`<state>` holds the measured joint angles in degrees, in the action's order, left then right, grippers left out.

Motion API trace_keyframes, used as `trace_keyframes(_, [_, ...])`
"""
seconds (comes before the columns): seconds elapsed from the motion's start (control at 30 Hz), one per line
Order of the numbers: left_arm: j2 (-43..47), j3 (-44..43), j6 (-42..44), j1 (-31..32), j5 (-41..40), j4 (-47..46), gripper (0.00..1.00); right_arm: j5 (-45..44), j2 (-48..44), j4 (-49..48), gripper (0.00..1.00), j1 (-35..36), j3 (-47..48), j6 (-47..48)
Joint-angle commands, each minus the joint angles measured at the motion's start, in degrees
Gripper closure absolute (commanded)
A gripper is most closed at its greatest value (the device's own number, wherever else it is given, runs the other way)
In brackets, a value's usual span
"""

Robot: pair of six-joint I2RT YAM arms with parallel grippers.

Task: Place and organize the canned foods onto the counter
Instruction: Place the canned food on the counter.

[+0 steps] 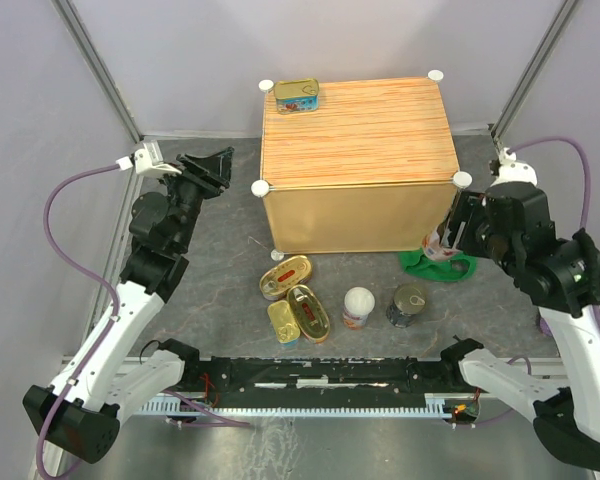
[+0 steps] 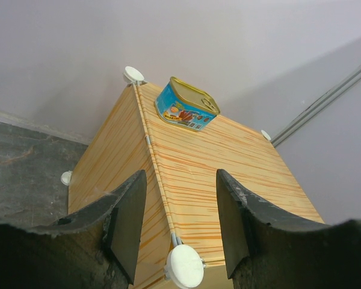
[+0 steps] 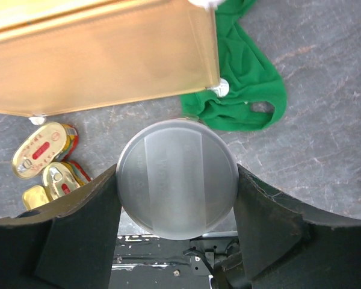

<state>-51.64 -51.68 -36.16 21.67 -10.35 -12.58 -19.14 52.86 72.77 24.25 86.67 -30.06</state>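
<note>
Right now I am clamping my right gripper (image 3: 176, 180) on a round tin (image 3: 177, 150), my fingers pressing its curved wall from either side while its pale plastic lid is facing my wrist camera; the tin is hanging just beside the near right corner of the counter (image 1: 355, 125), close to the green cloth (image 1: 440, 268). I am judging it rigid and fairly weighty for its size, with a smooth wall that could be slipping under a loose squeeze; gripping across the middle of the wall is looking safest.

My left gripper (image 2: 179, 205) is hovering spread and empty off the counter's left edge, facing the rectangular tin (image 1: 297, 96) that is sitting at the top's far left corner. Two oval tins (image 1: 285, 276), a gold rectangular one (image 1: 283, 322), a white-lidded cylinder (image 1: 359, 307) and a dark cylinder (image 1: 407, 304) are waiting on the grey tabletop (image 1: 220, 250) in front of the counter.
</note>
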Motion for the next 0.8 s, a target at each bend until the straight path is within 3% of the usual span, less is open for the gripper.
trace_keyframes(0.0, [0.2,-1.87,0.48,0.15,0.52,-3.28,0.44,0.71,2.26,-3.38,0.99,-0.08,10.35,2.08])
trace_keyframes(0.5, [-0.82,-4.74,1.4,0.15,1.61,-3.51,0.43,3.03,20.71,-1.02,0.99,-0.1,41.26,4.81])
trace_keyframes(0.77, [-1.1,-5.9,2.17,0.21,1.97,-3.51,0.43,2.69,28.89,-1.38,0.99,-0.11,52.22,5.82])
